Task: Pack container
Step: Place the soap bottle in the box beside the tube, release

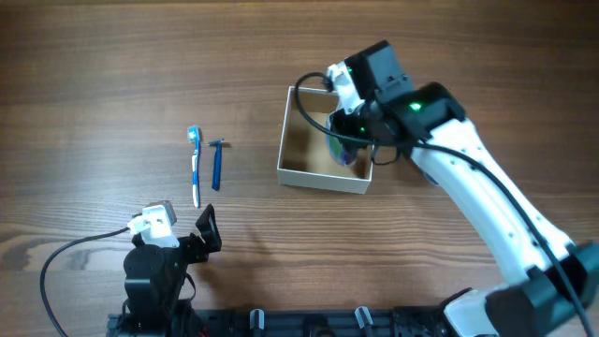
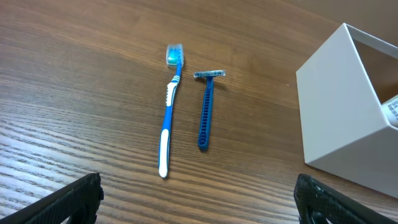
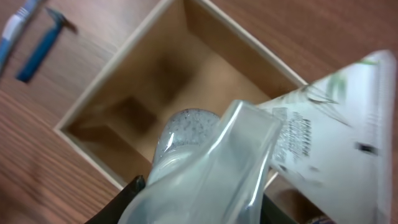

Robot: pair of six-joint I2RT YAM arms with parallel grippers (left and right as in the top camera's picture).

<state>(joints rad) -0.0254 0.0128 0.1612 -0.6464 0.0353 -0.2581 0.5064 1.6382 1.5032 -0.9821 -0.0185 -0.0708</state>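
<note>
The container [image 1: 323, 177] is a square cardboard box with white outer walls and a brown inside, right of the table's centre. It also shows in the left wrist view [image 2: 339, 118] and the right wrist view [image 3: 118, 81]. My right gripper [image 1: 348, 140] is over the box's right side, shut on a translucent squeeze tube [image 3: 211, 162] with a white printed end, which hangs tilted into the box. My left gripper [image 1: 201, 234] is open and empty near the front left, its fingers [image 2: 199, 205] apart above bare wood.
A blue-and-white toothbrush [image 1: 195, 167] and a blue razor [image 1: 217, 164] lie side by side on the wood left of the box. Both also show in the left wrist view, the toothbrush [image 2: 168, 112] and the razor [image 2: 205, 112].
</note>
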